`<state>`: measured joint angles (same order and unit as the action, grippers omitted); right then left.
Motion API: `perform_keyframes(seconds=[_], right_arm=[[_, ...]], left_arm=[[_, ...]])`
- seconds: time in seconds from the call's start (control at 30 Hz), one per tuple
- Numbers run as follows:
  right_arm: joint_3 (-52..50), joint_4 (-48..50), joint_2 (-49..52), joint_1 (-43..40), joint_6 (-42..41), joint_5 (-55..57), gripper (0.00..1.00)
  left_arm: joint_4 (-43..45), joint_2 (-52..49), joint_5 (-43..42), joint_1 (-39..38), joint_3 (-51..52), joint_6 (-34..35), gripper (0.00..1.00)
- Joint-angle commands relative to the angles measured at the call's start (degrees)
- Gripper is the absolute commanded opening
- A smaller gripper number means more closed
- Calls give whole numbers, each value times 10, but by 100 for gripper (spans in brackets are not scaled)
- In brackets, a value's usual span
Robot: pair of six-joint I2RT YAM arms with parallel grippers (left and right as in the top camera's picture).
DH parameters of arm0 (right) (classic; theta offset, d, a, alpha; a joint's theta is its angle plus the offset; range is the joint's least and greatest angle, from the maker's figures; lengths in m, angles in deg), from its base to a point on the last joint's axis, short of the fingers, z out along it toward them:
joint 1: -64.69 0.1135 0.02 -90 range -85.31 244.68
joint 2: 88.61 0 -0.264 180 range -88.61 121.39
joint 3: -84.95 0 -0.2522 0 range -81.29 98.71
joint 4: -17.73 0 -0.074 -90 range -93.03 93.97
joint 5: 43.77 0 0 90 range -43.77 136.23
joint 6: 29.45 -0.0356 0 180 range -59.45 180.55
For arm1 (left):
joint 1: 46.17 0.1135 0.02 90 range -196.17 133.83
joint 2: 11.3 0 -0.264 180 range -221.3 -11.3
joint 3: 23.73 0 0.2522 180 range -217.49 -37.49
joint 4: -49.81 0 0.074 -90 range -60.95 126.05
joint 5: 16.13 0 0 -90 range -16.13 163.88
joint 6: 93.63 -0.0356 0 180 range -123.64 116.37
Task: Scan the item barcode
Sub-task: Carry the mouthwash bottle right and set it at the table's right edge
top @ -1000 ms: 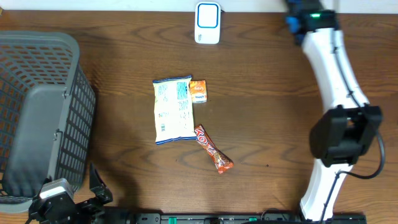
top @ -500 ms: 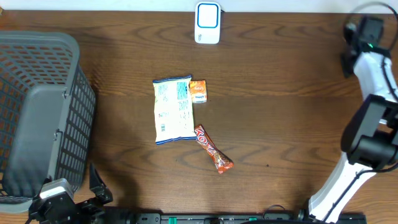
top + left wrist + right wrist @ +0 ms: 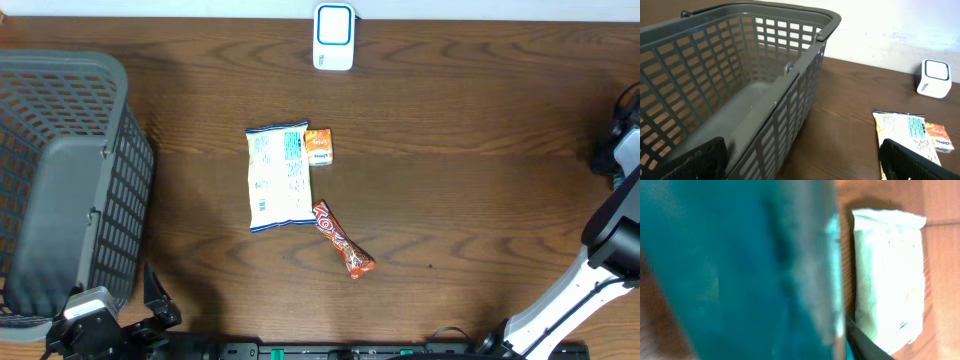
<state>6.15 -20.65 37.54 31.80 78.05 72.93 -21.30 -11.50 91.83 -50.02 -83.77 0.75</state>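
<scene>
The white and blue barcode scanner (image 3: 334, 36) stands at the table's far edge and shows again at the right of the left wrist view as the scanner (image 3: 935, 78). A white snack bag (image 3: 279, 177), a small orange box (image 3: 320, 146) and a red candy bar (image 3: 343, 240) lie mid-table. My left gripper (image 3: 115, 320) rests at the front left, open and empty (image 3: 802, 172). Only the right arm (image 3: 612, 230) shows at the right edge, its gripper partly in the overhead view. The right wrist view is blurred: a teal mass (image 3: 735, 270) fills it, beside a white bag (image 3: 887, 275).
A grey plastic basket (image 3: 60, 190) takes up the left of the table, close to my left gripper, and it fills the left half of the left wrist view. Bare brown wood lies between the basket and the items.
The right arm has swung from the far centre-right of the table out to the right edge, taking its gripper to the edge of the overhead view. The items and left gripper have not moved.
</scene>
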Motion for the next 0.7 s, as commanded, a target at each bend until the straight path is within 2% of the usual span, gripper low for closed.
perform_keyframes(seconds=[0.0,0.03,0.07,0.33,0.43,0.53,0.67], right_arm=[[5,-1,-13,4,-42,6,72],[5,-4,-14,7,-42,6,88],[6,-7,-17,9,-42,7,99],[6,-8,-91,59,-110,-11,99],[6,-11,-145,90,-153,-83,99],[6,-17,-221,140,-169,-215,99],[6,-19,-294,211,-169,-274,99]], left_arm=[[-56,0,16,2,42,40,98],[-56,0,16,2,42,40,98],[-56,0,16,2,42,40,98],[-56,0,16,2,42,40,98],[-56,0,16,2,42,40,98],[-56,0,16,2,42,40,98],[-56,0,16,2,42,40,98]])
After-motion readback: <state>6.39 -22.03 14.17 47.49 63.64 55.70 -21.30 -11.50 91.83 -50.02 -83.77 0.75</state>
